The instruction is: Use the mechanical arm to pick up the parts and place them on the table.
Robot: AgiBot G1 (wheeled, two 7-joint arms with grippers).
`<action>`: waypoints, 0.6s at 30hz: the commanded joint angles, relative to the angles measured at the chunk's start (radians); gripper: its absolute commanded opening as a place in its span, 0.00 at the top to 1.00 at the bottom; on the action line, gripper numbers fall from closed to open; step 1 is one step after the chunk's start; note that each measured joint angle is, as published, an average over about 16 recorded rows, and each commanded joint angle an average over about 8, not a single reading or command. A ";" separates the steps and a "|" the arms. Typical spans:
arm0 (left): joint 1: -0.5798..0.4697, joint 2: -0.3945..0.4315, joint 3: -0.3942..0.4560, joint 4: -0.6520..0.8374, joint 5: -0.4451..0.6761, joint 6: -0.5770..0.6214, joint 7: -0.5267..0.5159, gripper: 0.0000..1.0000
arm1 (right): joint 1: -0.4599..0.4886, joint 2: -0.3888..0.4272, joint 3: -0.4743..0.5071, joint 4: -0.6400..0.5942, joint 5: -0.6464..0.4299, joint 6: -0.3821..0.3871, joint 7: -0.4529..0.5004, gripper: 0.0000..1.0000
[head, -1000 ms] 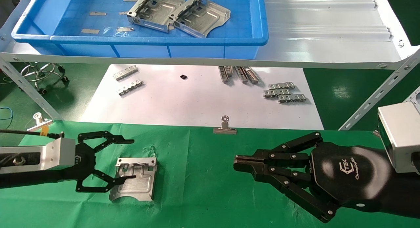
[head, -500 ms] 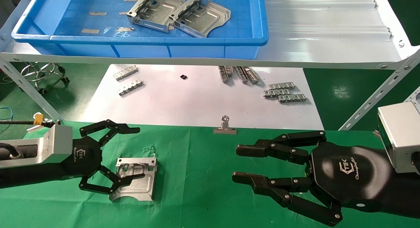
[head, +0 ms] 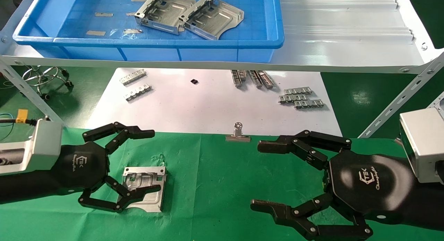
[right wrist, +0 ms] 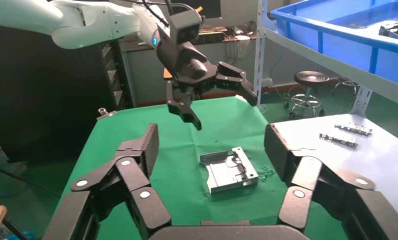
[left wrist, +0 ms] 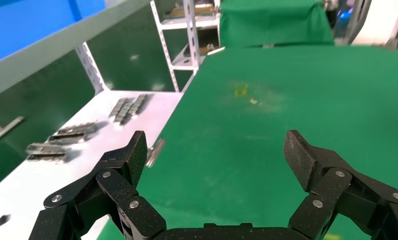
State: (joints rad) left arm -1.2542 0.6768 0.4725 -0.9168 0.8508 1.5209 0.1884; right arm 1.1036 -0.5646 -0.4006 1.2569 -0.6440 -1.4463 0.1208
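One part (head: 144, 189) lies flat on the green table (head: 208, 185), near left; two more parts (head: 189, 15) sit in the blue bin (head: 145, 43) on the far shelf. Left gripper (head: 138, 161) hangs above the placed part, fingers spread wide, holding nothing; likely just released. Right gripper (head: 256, 175) hovers near right over bare cloth, jaws wide and empty, probably readied for a bin part.

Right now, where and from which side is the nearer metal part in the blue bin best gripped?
Probably by its raised folded edge, coming from above: the part lies tilted in the blue bin, leaning against its neighbour, and the bin walls block side approaches. The open right pincer hangs above the table.
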 commanded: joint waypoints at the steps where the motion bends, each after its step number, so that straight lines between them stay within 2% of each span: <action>1: 0.016 -0.006 -0.017 -0.033 -0.011 -0.002 -0.034 0.00 | 0.000 0.000 0.000 0.000 0.000 0.000 0.000 0.00; 18: 0.151 -0.055 -0.162 -0.309 -0.101 -0.021 -0.317 0.00 | 0.000 0.000 0.000 0.000 0.000 0.000 0.000 0.00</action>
State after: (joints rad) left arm -1.1065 0.6229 0.3139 -1.2191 0.7519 1.5004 -0.1200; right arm 1.1036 -0.5646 -0.4007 1.2568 -0.6440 -1.4462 0.1208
